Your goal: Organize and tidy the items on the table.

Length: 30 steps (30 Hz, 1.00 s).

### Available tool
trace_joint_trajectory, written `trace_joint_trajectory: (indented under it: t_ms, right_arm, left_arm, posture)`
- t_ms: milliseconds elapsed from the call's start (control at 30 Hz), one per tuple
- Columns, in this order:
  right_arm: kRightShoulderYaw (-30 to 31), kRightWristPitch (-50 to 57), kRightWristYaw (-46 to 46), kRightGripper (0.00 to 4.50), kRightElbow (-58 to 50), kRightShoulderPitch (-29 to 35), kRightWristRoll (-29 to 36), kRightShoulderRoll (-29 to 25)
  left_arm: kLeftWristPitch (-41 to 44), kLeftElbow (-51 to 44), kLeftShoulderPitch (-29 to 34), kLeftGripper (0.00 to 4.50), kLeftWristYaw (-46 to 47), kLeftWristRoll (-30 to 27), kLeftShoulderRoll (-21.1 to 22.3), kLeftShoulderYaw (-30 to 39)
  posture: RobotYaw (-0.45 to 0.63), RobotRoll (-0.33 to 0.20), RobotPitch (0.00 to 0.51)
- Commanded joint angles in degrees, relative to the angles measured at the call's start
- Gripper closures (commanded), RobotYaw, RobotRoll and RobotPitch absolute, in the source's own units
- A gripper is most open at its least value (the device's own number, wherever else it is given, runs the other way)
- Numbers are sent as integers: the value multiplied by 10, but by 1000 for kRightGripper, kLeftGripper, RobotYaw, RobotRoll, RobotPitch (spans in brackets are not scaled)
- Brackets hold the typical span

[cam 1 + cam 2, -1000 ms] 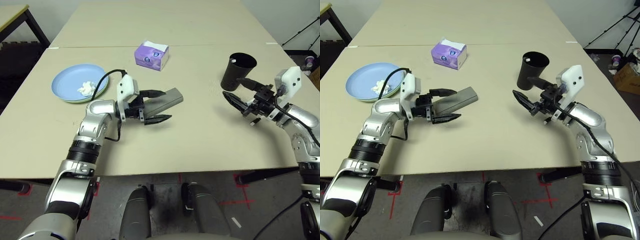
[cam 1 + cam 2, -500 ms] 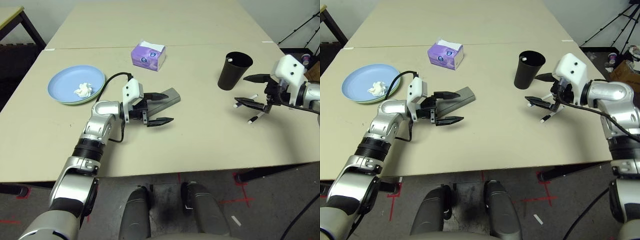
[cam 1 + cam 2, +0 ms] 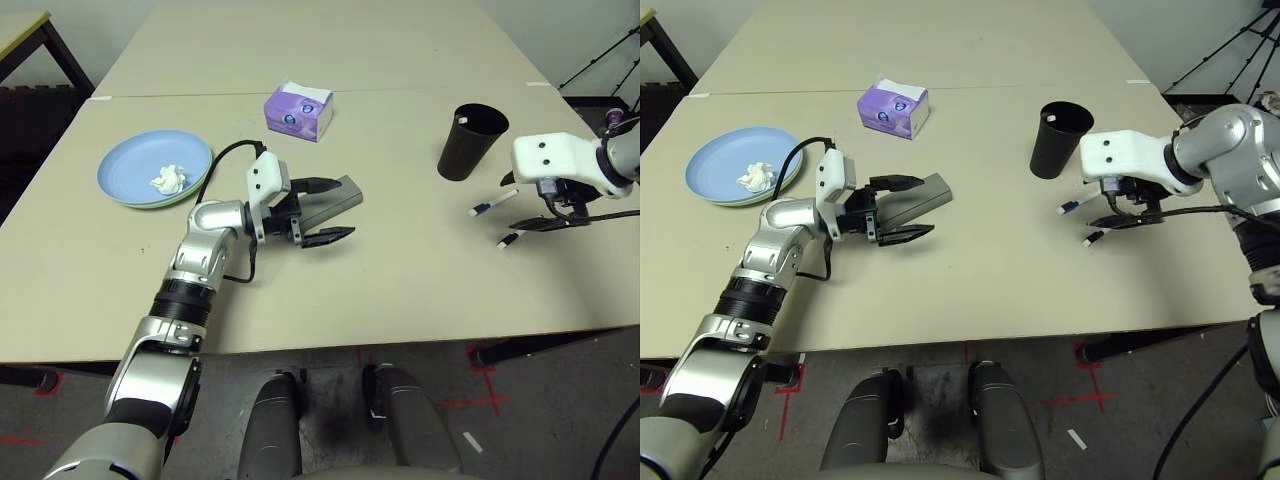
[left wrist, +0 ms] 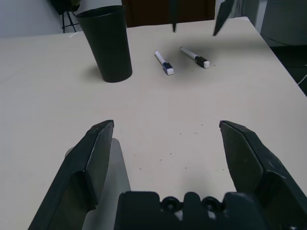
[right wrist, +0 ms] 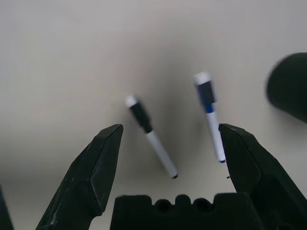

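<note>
Left gripper [image 3: 325,211], jaws wide, hovers above the grey glasses case [image 3: 335,200] at frame centre. Right gripper [image 5: 168,153], jaws wide, hangs above two white pens [image 3: 493,205] at right, beside the black cup [image 3: 470,141]. Tissue [image 3: 166,179] lies on stacked plates [image 3: 130,165], upper left of the desk [image 3: 400,270].

We see bare table [image 3: 400,270] between the grey case [image 3: 335,197] and two pens [image 3: 493,205]; the black cup [image 3: 470,140] stands just beside them.
</note>
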Motion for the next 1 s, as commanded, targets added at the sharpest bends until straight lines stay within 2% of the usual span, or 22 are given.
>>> trace_joint_trajectory:
  t_ms: [33, 200, 500, 800, 1000]
  right_arm:
    - [22, -59, 18, 0, 11, -6, -27, -7]
    - [32, -147, 1, 0, 35, -6, -48, 8]
    - [47, -229, -37, 0, 97, -15, -96, 28]
    - [71, -284, -64, 0, 166, -47, -134, 52]
    - [73, -300, -56, 0, 187, -58, -137, 62]
  left_arm:
    - [8, -18, 6, 16, 0, -2, 1, -2]
    - [19, -29, 3, 16, 0, -7, 4, -1]
    - [46, -58, 15, 16, 19, -16, 7, 13]
    - [60, -81, 32, 16, 30, -16, 15, 17]
    - [67, -90, 36, 16, 37, -17, 15, 15]
  posture:
    - [-87, 0, 166]
    - [-85, 0, 181]
    - [-70, 0, 187]
    - [-48, 0, 205]
    - [-45, 0, 214]
